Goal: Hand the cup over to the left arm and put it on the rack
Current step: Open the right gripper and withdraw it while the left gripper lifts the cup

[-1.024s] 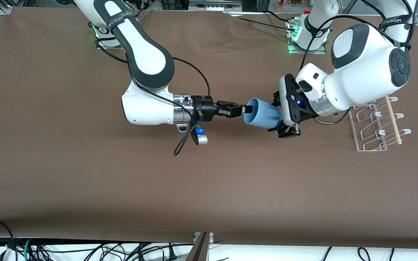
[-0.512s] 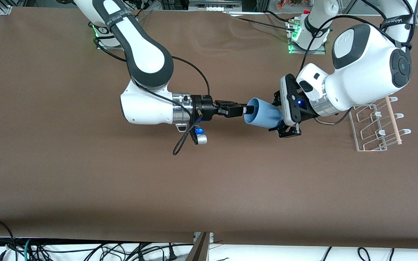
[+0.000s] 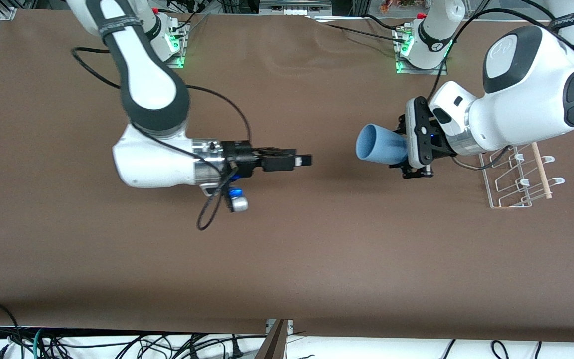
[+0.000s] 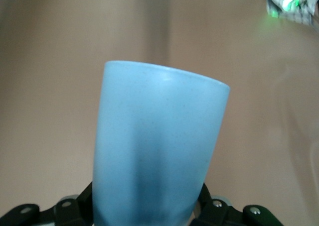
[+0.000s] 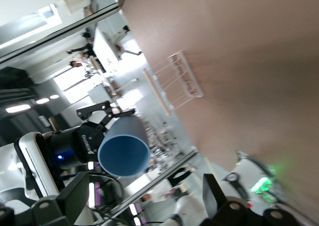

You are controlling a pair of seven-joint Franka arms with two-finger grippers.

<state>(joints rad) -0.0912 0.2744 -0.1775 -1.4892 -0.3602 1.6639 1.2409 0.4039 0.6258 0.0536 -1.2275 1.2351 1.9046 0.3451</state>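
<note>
The light-blue cup (image 3: 379, 143) hangs sideways above the table, its base gripped by my left gripper (image 3: 406, 148), which is shut on it. In the left wrist view the cup (image 4: 159, 146) fills the middle, with black fingers (image 4: 75, 213) pressed against its sides. Its open mouth faces my right gripper (image 3: 304, 160), which is open, holds nothing and hovers over the table middle, apart from the cup. The right wrist view shows the cup (image 5: 123, 149) from the mouth side with the rack (image 5: 174, 81) past it. The white wire rack (image 3: 516, 179) with its wooden dowel stands at the left arm's end of the table.
Both arm bases (image 3: 424, 50) with green lights sit along the table edge farthest from the front camera. A black cable loop (image 3: 207, 217) hangs under the right wrist. Brown table cloth (image 3: 287, 259) spreads bare nearer the front camera.
My right gripper opened, let go of the cup's rim and drew back toward the right arm's end. The left arm moved the cup slightly toward the rack.
</note>
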